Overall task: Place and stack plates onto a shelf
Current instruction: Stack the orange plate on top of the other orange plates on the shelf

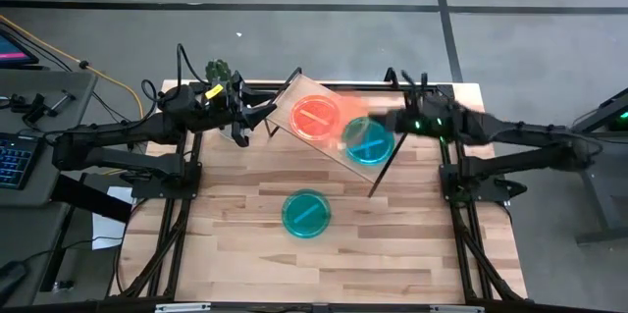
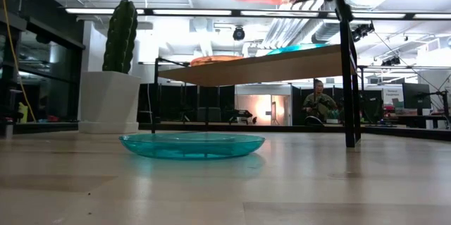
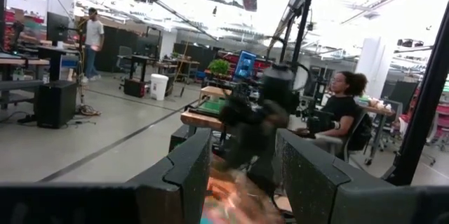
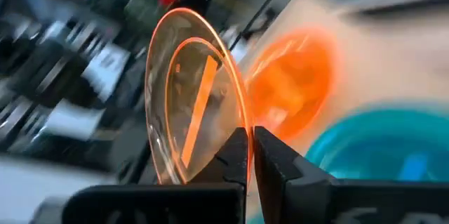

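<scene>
Two plates already lie on the shelf (image 1: 294,92): an orange plate (image 1: 315,117) twd its left end and a teal plate (image 1: 366,140) twd the shelf's right end, just beside the first. A second teal plate (image 1: 306,213) sits on the tabletop (image 1: 235,215), roughly mid-surface, well apart from the shelf.

R gripper (image 4: 250,155) hovers over the shelf's right end, fingers pinched tight on the rim of another orange plate (image 4: 191,104), which hangs tilted nearly on edge. Motion blur there suggests the arm is mid-swing. L gripper (image 3: 242,164) is off the shelf's left end, near the table's back-left corner, fingers apart w/ nothing between them.

Step, as I read it: carrying the held plate to stack on the shelf.

Risks:
- Rim pinch is thin & the plate is slick plastic; a fast swing could twist it loose.
- Released while this tilted, it could land on edge and roll off the shelf.
- Coming in low, its edge could shove the teal plate off the right end.
</scene>
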Action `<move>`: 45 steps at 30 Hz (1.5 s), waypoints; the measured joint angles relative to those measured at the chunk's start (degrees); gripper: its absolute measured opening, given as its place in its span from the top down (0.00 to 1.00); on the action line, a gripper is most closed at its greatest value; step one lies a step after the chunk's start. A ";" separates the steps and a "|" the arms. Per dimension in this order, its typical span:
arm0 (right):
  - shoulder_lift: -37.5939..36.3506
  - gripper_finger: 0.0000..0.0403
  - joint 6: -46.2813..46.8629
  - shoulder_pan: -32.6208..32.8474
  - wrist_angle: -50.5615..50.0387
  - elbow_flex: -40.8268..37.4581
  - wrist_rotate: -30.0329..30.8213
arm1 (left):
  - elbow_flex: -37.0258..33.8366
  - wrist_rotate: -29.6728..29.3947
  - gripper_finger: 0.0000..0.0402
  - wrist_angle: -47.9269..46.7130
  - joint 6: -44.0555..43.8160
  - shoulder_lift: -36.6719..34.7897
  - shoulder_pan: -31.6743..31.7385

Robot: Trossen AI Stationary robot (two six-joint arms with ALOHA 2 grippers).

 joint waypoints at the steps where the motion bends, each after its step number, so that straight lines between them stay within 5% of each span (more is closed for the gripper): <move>1: 1.05 1.00 -1.07 -2.65 -0.88 1.31 -0.02 | 0.00 0.00 0.62 0.10 -0.01 0.00 0.00; 7: 11.91 1.00 -8.08 -10.59 -2.16 10.04 -0.33 | 0.04 0.00 0.62 1.33 0.02 -0.02 -0.15; 19: 32.48 1.00 -18.03 -11.17 -13.52 26.68 -0.83 | 0.04 -0.02 0.62 1.40 -0.43 -0.02 -0.15; 45: 35.16 0.98 -17.01 -11.15 -14.85 27.76 -4.17 | 0.04 -0.10 0.62 1.40 -0.37 -0.02 -0.15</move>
